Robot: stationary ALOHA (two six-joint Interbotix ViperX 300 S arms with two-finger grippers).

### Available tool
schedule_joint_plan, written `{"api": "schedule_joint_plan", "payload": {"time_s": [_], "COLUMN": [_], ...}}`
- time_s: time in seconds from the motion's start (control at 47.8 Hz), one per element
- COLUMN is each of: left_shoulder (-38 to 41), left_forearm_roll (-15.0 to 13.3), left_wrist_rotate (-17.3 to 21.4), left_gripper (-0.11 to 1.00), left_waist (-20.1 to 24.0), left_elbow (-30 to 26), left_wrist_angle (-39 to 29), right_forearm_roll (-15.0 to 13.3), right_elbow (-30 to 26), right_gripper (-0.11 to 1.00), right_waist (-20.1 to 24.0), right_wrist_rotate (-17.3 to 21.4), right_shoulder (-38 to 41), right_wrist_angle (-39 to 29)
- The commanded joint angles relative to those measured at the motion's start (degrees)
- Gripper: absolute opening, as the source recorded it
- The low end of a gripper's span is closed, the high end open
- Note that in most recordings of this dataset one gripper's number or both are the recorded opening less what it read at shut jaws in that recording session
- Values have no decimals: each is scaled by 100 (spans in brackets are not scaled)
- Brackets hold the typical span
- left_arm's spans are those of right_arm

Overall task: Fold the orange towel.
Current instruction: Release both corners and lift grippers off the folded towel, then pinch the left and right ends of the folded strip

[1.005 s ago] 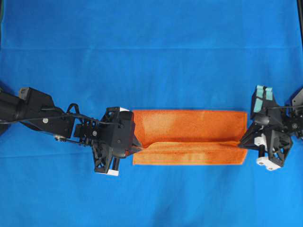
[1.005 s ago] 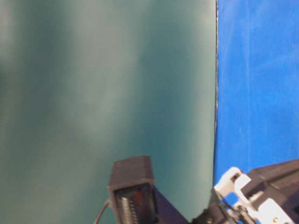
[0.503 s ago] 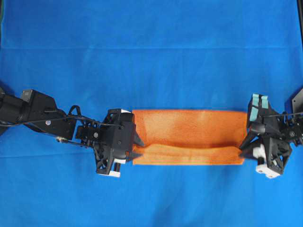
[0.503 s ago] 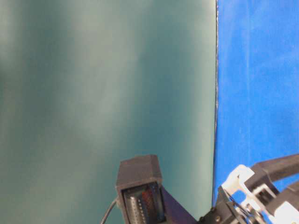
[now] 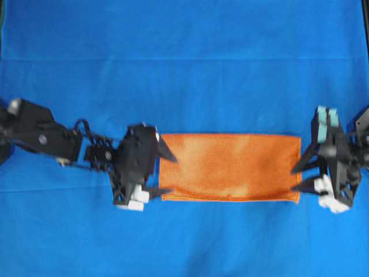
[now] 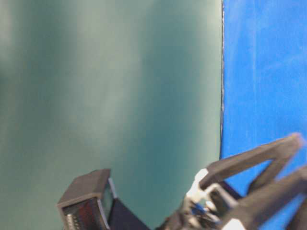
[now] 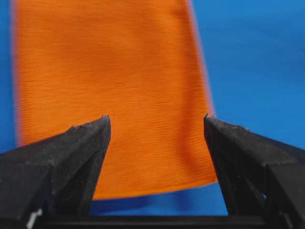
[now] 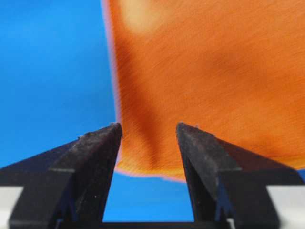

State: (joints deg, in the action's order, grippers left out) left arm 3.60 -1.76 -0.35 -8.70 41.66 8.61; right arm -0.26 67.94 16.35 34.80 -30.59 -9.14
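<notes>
The orange towel (image 5: 229, 167) lies flat on the blue table covering (image 5: 184, 69) as a wide rectangle, folded in half. My left gripper (image 5: 166, 173) is open at the towel's left edge, holding nothing. My right gripper (image 5: 298, 176) is open at the towel's right edge, holding nothing. In the left wrist view the towel (image 7: 114, 90) reaches in between the spread fingers (image 7: 90, 143), a strip of blue below its hem. In the right wrist view the towel (image 8: 205, 71) lies just past the fingertips (image 8: 102, 143), with blue covering below its hem.
The blue covering spreads all round the towel. A dark edge (image 5: 366, 34) shows at the far right. The table-level view shows a green wall (image 6: 110, 96), the blue covering's side (image 6: 264, 72) and blurred arm parts (image 6: 249, 191).
Both grippers have opened and let go of the towel's lifted edge. The raised fold has dropped flat, and both grippers have drawn up a little from the towel's ends.
</notes>
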Motion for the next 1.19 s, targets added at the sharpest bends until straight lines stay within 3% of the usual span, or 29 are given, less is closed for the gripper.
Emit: {"api": "schedule_joint_plan", "payload": {"time_s": [0.0,0.209,0.503,0.796,0.963,1.089,1.173], "left_shoulder": [-229,-202,246,976,993,984,984], "left_forearm_roll": [18,18,18,18,18,18,18], "left_wrist_rotate": [35,53,53,53,26,-9,-53], "left_gripper": [73,73,73,72,71,64,56], "left_waist": [237,536,809,1099,1072,1046,1037], "left_elbow": [35,70,-9,-53,-70,-105,-149], "left_wrist_angle": [18,18,123,237,167,97,-79], "right_forearm_roll": [-220,-686,-1046,-1063,-1055,-1055,-1055], "right_elbow": [-9,-9,9,0,-9,0,9], "right_gripper": [56,56,56,56,55,52,42], "right_waist": [-422,-1266,-1626,-1775,-1784,-1758,-1723], "right_wrist_rotate": [-9,-9,0,44,53,44,26], "right_shoulder": [-167,-193,149,1002,1028,1002,967], "right_wrist_angle": [-185,-642,-659,-483,-501,-501,-501]}}
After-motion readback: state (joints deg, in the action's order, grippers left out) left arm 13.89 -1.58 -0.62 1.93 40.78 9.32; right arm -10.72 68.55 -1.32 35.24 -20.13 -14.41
